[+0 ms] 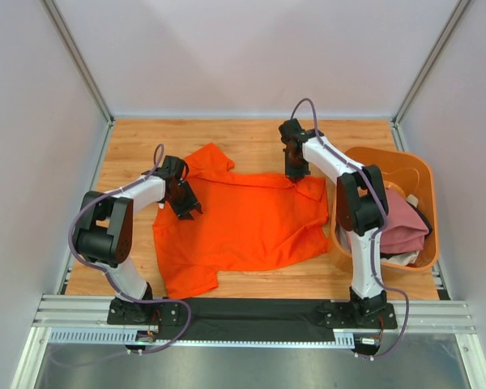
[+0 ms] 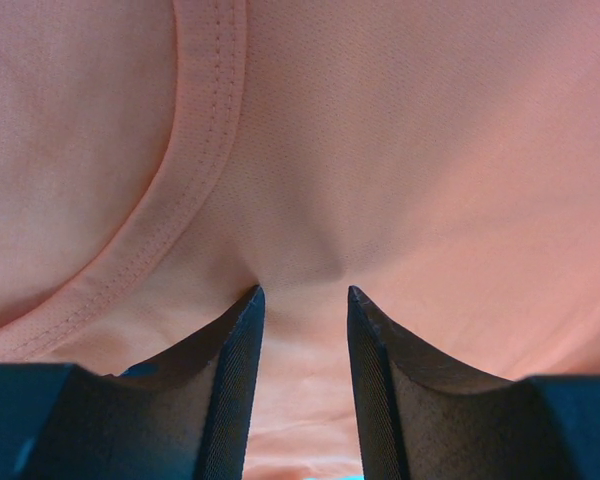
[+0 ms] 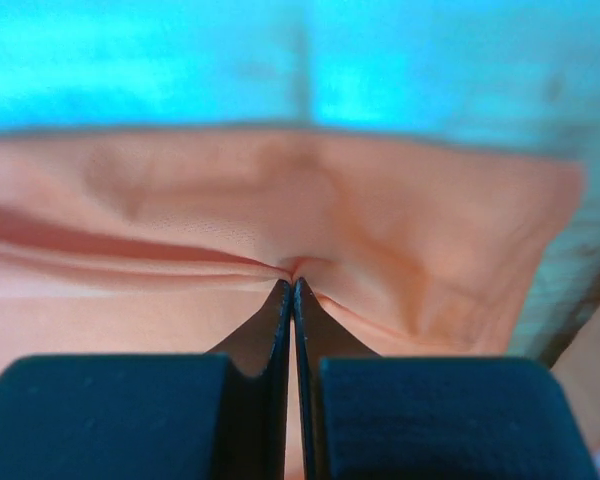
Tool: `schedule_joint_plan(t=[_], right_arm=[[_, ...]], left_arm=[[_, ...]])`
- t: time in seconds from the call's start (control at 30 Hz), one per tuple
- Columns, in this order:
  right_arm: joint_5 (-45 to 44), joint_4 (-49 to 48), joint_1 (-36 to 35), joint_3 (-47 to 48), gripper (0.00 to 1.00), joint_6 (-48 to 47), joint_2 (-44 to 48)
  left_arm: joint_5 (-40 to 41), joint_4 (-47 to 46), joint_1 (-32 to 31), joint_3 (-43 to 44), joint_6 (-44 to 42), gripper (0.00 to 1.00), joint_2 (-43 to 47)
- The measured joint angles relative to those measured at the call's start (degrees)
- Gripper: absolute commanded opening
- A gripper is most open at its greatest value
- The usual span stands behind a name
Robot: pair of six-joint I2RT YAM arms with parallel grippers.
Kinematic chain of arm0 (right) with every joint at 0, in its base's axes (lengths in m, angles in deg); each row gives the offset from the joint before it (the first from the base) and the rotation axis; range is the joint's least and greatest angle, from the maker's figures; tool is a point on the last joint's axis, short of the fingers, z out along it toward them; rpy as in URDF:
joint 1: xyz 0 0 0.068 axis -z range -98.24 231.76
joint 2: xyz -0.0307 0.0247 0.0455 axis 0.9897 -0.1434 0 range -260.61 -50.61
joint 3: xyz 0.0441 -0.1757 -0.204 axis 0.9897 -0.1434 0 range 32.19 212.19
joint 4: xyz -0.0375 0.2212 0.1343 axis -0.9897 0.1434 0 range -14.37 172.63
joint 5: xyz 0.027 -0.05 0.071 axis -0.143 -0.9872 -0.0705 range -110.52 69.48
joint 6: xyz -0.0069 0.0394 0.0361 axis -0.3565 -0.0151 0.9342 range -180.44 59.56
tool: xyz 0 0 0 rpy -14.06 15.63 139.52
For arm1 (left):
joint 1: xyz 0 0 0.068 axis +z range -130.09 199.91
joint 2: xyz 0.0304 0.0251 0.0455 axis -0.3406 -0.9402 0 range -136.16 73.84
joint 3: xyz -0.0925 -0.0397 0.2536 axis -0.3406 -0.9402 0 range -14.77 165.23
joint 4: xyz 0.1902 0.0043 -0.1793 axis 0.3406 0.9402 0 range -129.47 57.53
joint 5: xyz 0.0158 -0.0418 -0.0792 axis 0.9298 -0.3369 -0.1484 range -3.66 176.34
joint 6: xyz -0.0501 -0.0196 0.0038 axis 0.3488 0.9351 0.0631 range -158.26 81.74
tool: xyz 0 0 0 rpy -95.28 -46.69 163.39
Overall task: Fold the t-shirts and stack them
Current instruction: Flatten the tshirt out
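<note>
A bright orange t-shirt [image 1: 243, 223] lies spread flat on the wooden table [image 1: 251, 134], with one short sleeve pointing to the far left. My left gripper [image 1: 185, 204] rests on the shirt's left side. In the left wrist view its jaws [image 2: 302, 295] stand apart, tips pressed into the orange cloth [image 2: 430, 150] beside a stitched hem [image 2: 205, 150]. My right gripper [image 1: 296, 173] is at the shirt's far right corner. In the right wrist view it [image 3: 293, 283] is shut, pinching a fold of the orange cloth [image 3: 400, 220], with creases running into the tips. A dusty pink t-shirt [image 1: 398, 223] lies in the tub.
A rigid orange tub [image 1: 389, 154] stands at the right edge of the table, holding the pink shirt and other garments [image 1: 401, 259]. White walls enclose the table on three sides. A black mat [image 1: 251, 312] lies along the near edge between the arm bases.
</note>
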Motion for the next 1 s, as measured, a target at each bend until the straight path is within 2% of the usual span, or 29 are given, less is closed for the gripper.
schedule_joint_plan(t=[0.07,0.13,0.17,0.2,0.23,0.3,0.4,0.5,0.7,0.87,1.0], right_arm=[[-2.4,0.4,0.0,4.9,0.04,-0.1,-2.0],[-6.5,-0.7,0.0,10.3,0.15,-0.6,-4.6],[-8.8,-1.8,0.0,12.8,0.34,-1.2,-5.9],[-10.6,-3.8,0.1,14.6,0.45,-1.9,-7.1],[-12.2,-5.9,0.2,15.9,0.56,-3.1,-8.2],[-14.1,-6.6,0.7,21.0,0.69,-4.4,-11.0],[-14.7,-5.7,1.6,28.7,0.78,-4.9,-14.2],[-13.5,-4.4,2.2,27.5,0.79,-4.2,-11.5],[-9.6,-4.1,2.5,9.6,0.75,-1.9,1.6],[-6.1,-2.2,2.5,9.4,0.63,-1.2,1.5],[-3.3,-2.7,2.5,7.3,0.6,-0.1,1.5]], left_arm=[[1.0,1.2,0.0,0.7,-0.1,0.46,-0.2],[2.5,2.8,0.0,1.3,-0.5,0.46,-0.2],[3.3,3.6,0.0,1.7,-0.7,0.47,-0.3],[4.1,4.6,0.0,2.3,-1.1,0.47,-0.4],[4.8,5.9,0.1,3.1,-1.6,0.48,-0.5],[5.8,7.5,0.2,5.0,-2.8,0.51,-0.5],[6.1,8.3,0.3,8.6,-5.0,0.56,-0.4],[6.1,7.0,0.3,11.0,-7.4,0.56,0.5],[2.5,1.6,2.4,16.3,-11.5,0.55,-1.1],[-0.8,-3.9,4.7,29.7,-14.3,0.53,-13.3],[-0.9,-3.7,4.7,41.2,-14.9,0.53,-24.8]])
